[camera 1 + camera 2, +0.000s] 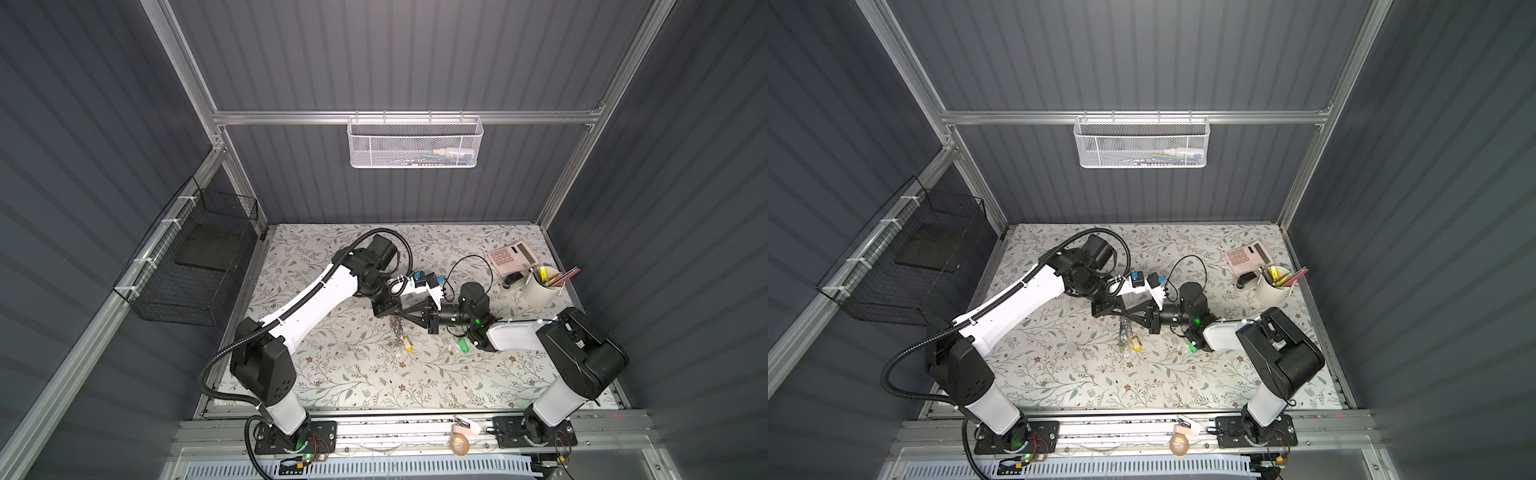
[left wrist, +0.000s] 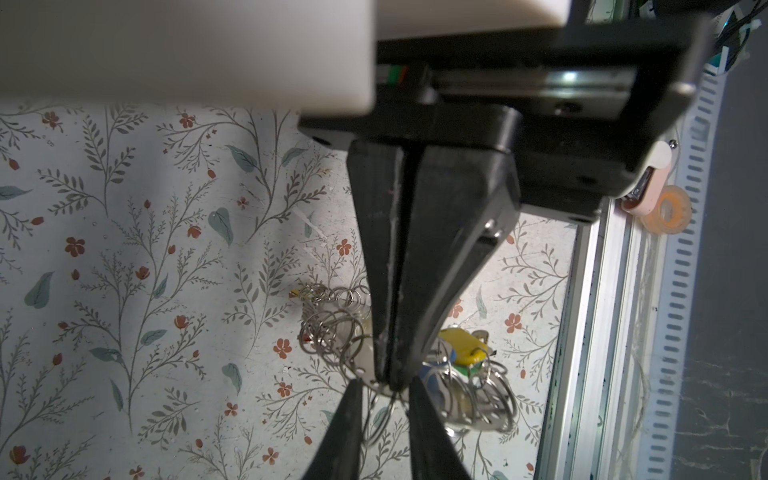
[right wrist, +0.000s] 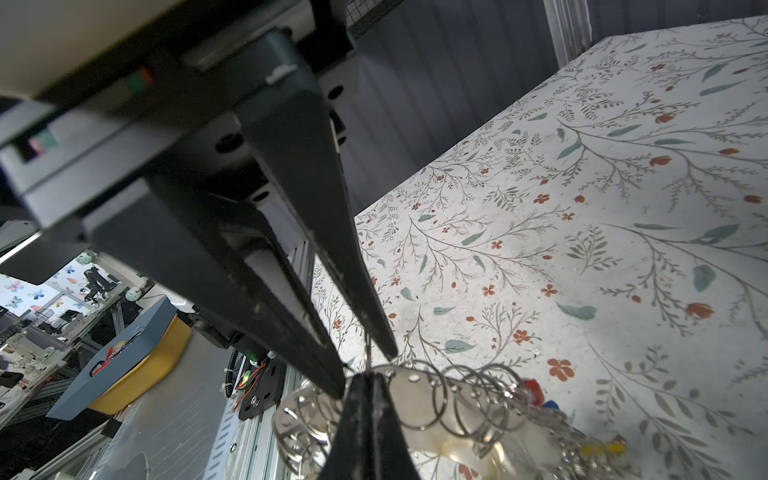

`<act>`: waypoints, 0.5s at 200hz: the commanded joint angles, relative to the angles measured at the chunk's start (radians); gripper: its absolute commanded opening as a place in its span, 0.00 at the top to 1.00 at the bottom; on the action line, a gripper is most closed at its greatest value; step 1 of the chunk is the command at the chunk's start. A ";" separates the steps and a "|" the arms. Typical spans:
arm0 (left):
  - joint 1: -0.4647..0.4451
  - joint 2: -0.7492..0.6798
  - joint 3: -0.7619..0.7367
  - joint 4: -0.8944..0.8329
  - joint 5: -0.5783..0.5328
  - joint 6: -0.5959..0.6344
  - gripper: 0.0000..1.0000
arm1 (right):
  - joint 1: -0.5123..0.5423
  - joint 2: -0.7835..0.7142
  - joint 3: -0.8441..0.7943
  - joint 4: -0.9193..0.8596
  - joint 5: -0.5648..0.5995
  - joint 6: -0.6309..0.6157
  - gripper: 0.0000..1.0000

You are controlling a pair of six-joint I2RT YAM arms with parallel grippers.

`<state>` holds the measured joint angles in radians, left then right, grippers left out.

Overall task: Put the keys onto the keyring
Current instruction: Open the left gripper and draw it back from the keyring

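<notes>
The keyring (image 1: 400, 332) hangs above the middle of the table, a grey loop strung with many silver rings (image 2: 332, 328) and a yellow tag (image 1: 409, 345). My right gripper (image 1: 402, 316) reaches in from the right and is shut on the loop's top (image 3: 368, 376). My left gripper (image 1: 395, 315) points down at the same spot. Its two fingers (image 2: 345, 432) stand apart on either side of the right gripper's tips, with a thin ring wire between them. The keys, with their green tag (image 1: 462, 345), lie on the table beside the right arm.
A pink calculator (image 1: 510, 254) and a white cup of pens (image 1: 540, 286) stand at the back right. A white mesh basket (image 1: 413, 143) hangs on the back wall and a black wire basket (image 1: 195, 266) on the left wall. A tape roll (image 1: 460, 444) sits on the front rail.
</notes>
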<state>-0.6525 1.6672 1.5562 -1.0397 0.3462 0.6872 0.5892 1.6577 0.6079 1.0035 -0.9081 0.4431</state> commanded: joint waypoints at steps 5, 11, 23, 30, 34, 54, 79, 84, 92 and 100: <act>0.013 -0.049 -0.019 0.020 0.035 -0.030 0.76 | 0.002 -0.013 -0.004 0.046 0.006 -0.008 1.00; 0.017 -0.051 -0.021 0.034 0.040 -0.034 0.76 | 0.002 -0.013 -0.003 0.047 0.006 -0.007 1.00; 0.023 -0.061 -0.025 0.059 0.046 -0.041 0.76 | 0.002 -0.013 -0.003 0.047 0.006 -0.008 1.00; 0.025 -0.065 -0.027 0.066 0.047 -0.044 0.75 | 0.002 -0.013 -0.003 0.047 0.006 -0.009 1.00; 0.027 -0.067 -0.029 0.069 0.050 -0.047 0.75 | 0.003 -0.013 -0.003 0.047 0.005 -0.008 1.00; 0.036 -0.077 -0.031 0.083 0.066 -0.056 0.75 | 0.003 -0.012 -0.003 0.047 0.005 -0.007 1.00; 0.065 -0.117 -0.062 0.147 0.106 -0.098 0.75 | 0.002 -0.013 -0.005 0.047 0.005 -0.007 1.00; 0.073 -0.128 -0.071 0.166 0.118 -0.109 0.75 | 0.003 -0.013 -0.005 0.047 0.005 -0.008 1.00; 0.082 -0.145 -0.089 0.190 0.129 -0.123 0.73 | 0.003 -0.013 -0.004 0.047 0.005 -0.009 1.00; 0.094 -0.165 -0.115 0.235 0.130 -0.159 0.71 | 0.002 -0.013 -0.005 0.046 0.003 -0.008 1.00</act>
<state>-0.5896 1.5688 1.4895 -0.9005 0.4191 0.6121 0.5892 1.6577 0.6079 1.0172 -0.9085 0.4427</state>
